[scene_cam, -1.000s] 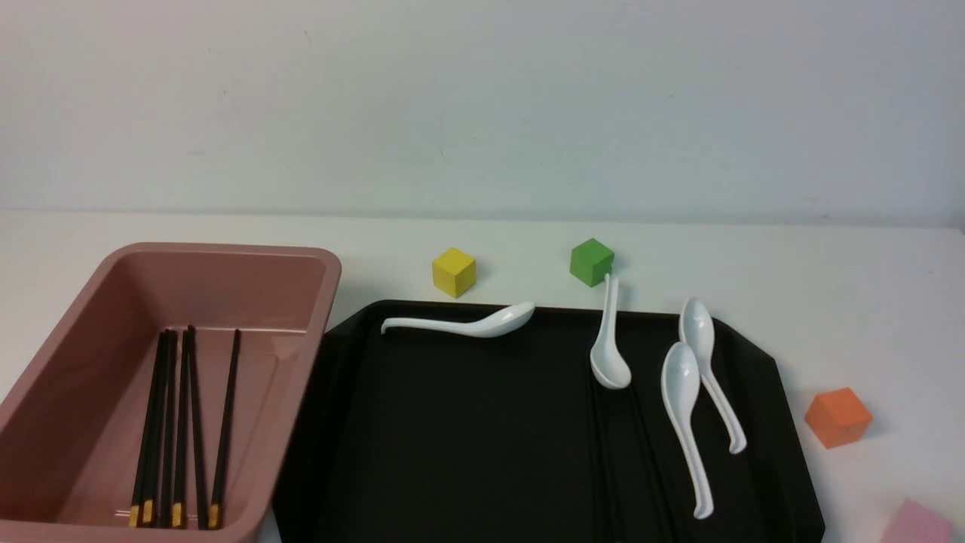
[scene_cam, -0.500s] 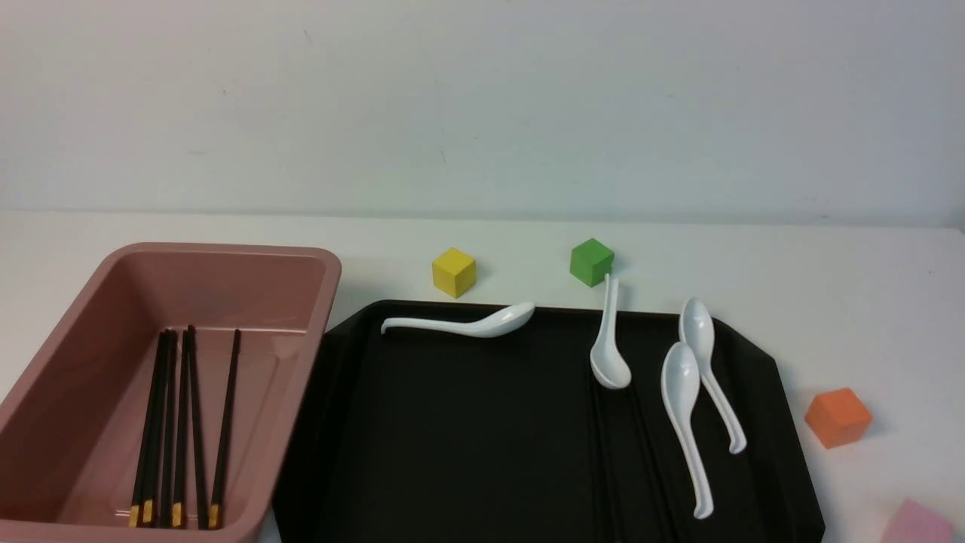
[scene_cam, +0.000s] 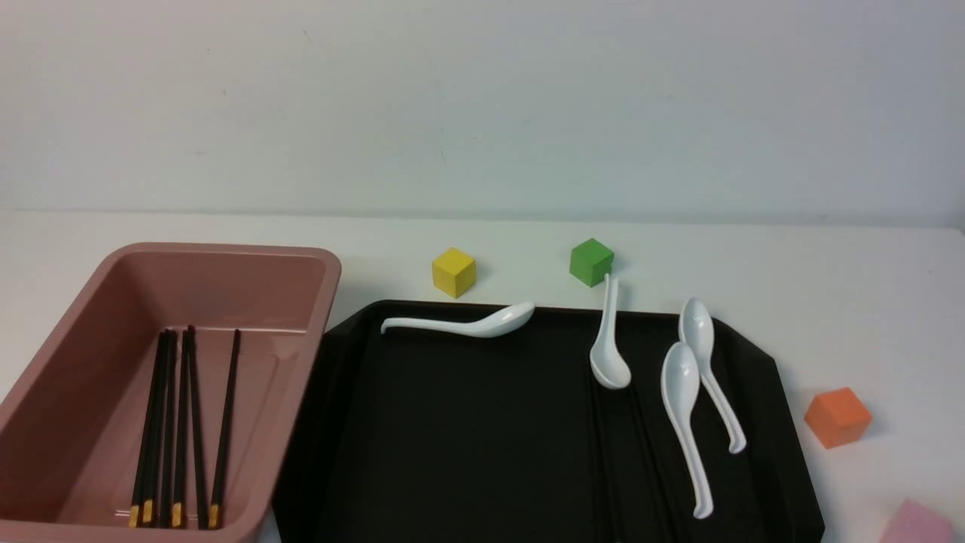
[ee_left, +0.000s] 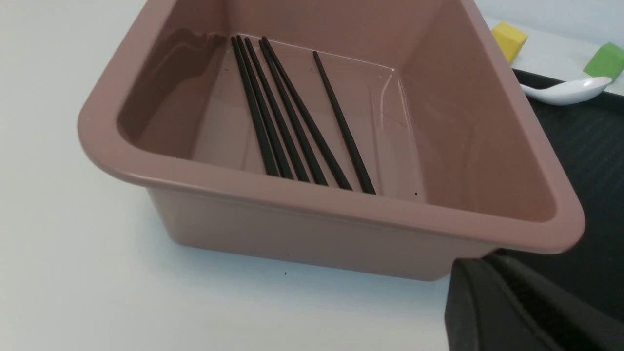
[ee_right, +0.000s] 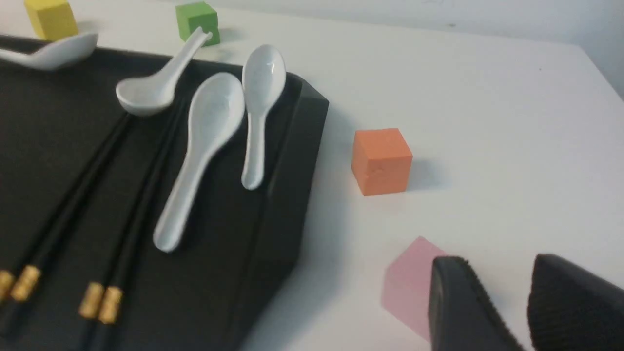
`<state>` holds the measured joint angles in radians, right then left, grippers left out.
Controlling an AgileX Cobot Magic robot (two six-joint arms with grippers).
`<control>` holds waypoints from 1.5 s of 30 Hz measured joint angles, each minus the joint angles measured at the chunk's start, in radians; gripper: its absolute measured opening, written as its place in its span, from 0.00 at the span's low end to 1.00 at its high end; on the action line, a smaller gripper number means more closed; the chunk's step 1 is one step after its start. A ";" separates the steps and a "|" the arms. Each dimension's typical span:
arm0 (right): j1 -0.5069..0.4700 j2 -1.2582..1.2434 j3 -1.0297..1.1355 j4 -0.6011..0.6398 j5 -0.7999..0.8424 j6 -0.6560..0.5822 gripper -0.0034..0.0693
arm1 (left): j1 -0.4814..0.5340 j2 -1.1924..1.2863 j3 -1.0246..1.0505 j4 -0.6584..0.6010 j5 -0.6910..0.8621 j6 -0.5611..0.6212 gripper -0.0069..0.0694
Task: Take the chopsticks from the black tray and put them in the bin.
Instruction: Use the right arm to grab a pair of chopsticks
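The pink bin [scene_cam: 320,265] stands at the left with several black chopsticks [scene_cam: 185,430] lying in it; they also show in the left wrist view [ee_left: 292,126]. More chopsticks [ee_right: 73,214] with gold bands lie on the black tray [scene_cam: 467,437], right of its middle and faint in the front view [scene_cam: 603,452]. My left gripper [ee_left: 485,261] sits low beside the bin's near corner, fingers together and empty. My right gripper [ee_right: 499,263] is open and empty over the table right of the tray [ee_right: 292,161], by a pink block. Neither gripper shows in the front view.
Several white soup spoons lie on the tray: one at the back [scene_cam: 467,323], three at the right [scene_cam: 609,354] [scene_cam: 682,422] [scene_cam: 709,369]. A yellow cube [scene_cam: 453,271] and a green cube [scene_cam: 591,262] stand behind the tray. An orange cube [scene_cam: 837,416] and a pink block [scene_cam: 916,522] stand at its right.
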<state>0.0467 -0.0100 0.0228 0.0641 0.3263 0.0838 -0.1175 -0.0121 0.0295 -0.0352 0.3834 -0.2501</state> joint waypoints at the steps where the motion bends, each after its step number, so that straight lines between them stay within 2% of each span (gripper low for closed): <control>1: 0.000 0.000 0.001 0.119 -0.034 0.096 0.38 | 0.000 0.000 0.000 0.000 0.000 0.000 0.13; 4: 0.000 0.000 0.001 0.337 -0.104 0.225 0.38 | 0.000 0.000 0.000 0.000 0.000 0.000 0.13; 6: 0.000 0.000 0.001 0.432 -0.139 0.270 0.38 | 0.000 0.000 0.000 0.000 0.000 0.000 0.13; 10: 0.000 0.000 -0.005 0.498 -0.160 0.257 0.36 | 0.000 0.000 0.000 0.000 0.000 0.000 0.14; 12: 0.000 0.005 -0.060 0.501 -0.114 0.205 0.30 | 0.000 0.000 0.000 0.000 0.000 0.000 0.14; 14: 0.000 0.057 -0.171 0.491 -0.038 0.122 0.19 | 0.000 0.000 0.000 0.000 0.000 0.000 0.14; 15: 0.000 0.065 -0.184 0.489 -0.038 0.122 0.18 | 0.000 0.000 0.000 0.000 0.000 0.000 0.14; 16: 0.000 0.170 -0.297 0.464 0.084 0.050 0.07 | 0.000 0.000 0.000 0.000 0.000 0.000 0.14; 17: 0.000 0.184 -0.312 0.464 0.101 0.045 0.07 | 0.000 0.000 0.000 0.000 0.000 0.000 0.14; 18: 0.000 0.317 -0.439 0.436 0.266 0.017 0.04 | 0.000 0.000 0.000 0.000 0.000 0.000 0.14; 19: 0.000 0.372 -0.465 0.429 0.336 0.011 0.04 | 0.000 0.000 0.000 0.000 0.000 0.000 0.14; 21: 0.000 0.587 -0.579 0.419 0.588 -0.024 0.05 | 0.000 0.000 0.000 0.000 0.000 0.000 0.15; 23: 0.000 0.737 -0.608 0.442 0.670 -0.084 0.06 | 0.000 0.000 0.000 0.000 0.000 0.000 0.15; 25: 0.021 0.922 -0.615 0.520 0.699 -0.203 0.08 | 0.000 0.000 0.000 0.000 0.000 0.000 0.15; 27: 0.087 1.068 -0.623 0.613 0.667 -0.304 0.09 | 0.000 0.000 0.000 0.000 0.000 0.000 0.16; 30: 0.190 1.195 -0.647 0.662 0.597 -0.343 0.10 | 0.000 0.000 0.000 0.000 0.000 0.000 0.16; 31: 0.266 1.275 -0.676 0.658 0.540 -0.326 0.11 | 0.000 0.000 0.000 0.000 0.000 0.000 0.16; 33: 0.357 1.371 -0.732 0.609 0.472 -0.244 0.12 | 0.000 0.000 0.000 0.000 0.000 0.000 0.17; 36: 0.472 1.513 -0.848 0.442 0.442 -0.062 0.17 | 0.000 0.000 0.000 0.000 0.000 0.000 0.17; 37: 0.485 1.539 -0.874 0.415 0.442 -0.018 0.19 | 0.000 0.000 0.000 0.000 0.000 0.000 0.17; 38: 0.528 1.594 -0.933 0.308 0.443 0.082 0.23 | 0.000 0.000 0.000 0.000 0.000 0.000 0.17; 41: 0.583 1.691 -1.045 0.137 0.457 0.276 0.36 | 0.000 0.000 0.000 0.000 0.000 0.000 0.17; 45: 0.603 1.774 -1.111 0.038 0.452 0.390 0.50 | 0.000 0.000 0.000 0.000 0.001 0.000 0.18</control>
<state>0.6495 1.7641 -1.0886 0.1025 0.7781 0.4734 -0.1175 -0.0121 0.0295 -0.0352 0.3843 -0.2501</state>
